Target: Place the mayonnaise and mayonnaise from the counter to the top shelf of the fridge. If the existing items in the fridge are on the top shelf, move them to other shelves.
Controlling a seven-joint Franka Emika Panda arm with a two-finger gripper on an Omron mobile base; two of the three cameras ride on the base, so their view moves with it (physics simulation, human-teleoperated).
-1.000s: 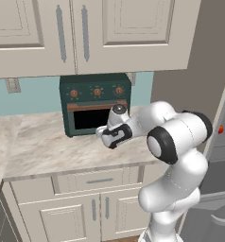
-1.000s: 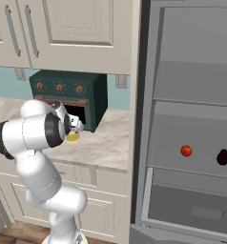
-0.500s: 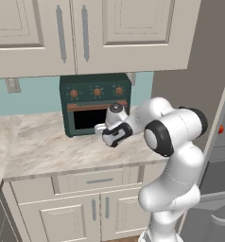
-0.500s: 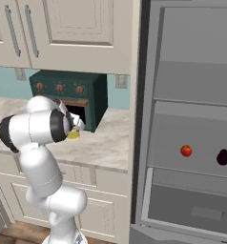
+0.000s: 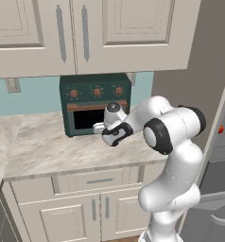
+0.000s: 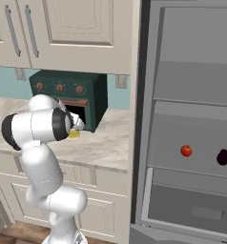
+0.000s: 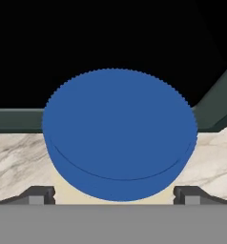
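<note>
Mayo jar (image 7: 119, 143) sits right under the hand cam: blue lid takes up most of the frame, just a sliver of cream body visible below it, label hidden. Jar stands on the counter (image 7: 15, 162), directly in front of the toaster oven (image 5: 95, 101), whose dark opening and green frame are behind the lid. In the right base view only a small yellow bit of the jar (image 6: 74, 134) peeks out below the gripper; the rest is blocked. In the left base view the hand covers the jar, can't make it out.

Gripper (image 7: 113, 194): one fingertip (image 7: 39, 194) each side of the jar body, tips in view just above the grey band at the frame bottom. Fingers bracket the jar, but contact vs small gap can't be told, so squeezing or not — can't tell. In the left base view the gripper (image 5: 99, 127) is low over the counter (image 5: 43, 151), pointing toward the oven door; fingers too small to read.

Second mayo jar: can't find it.

Fridge (image 6: 191, 119) stands open at the right. Red-orange fruit (image 6: 186, 150) and dark purple one (image 6: 223, 157) sit on a middle shelf, well apart. Top shelf (image 6: 196, 102) above them is seen from above. Drawer (image 6: 191, 205) below, partly cut off by the frame edge. In the left base view the fridge is mostly out of frame, only a red dot (image 5: 220, 129) shows.
</note>
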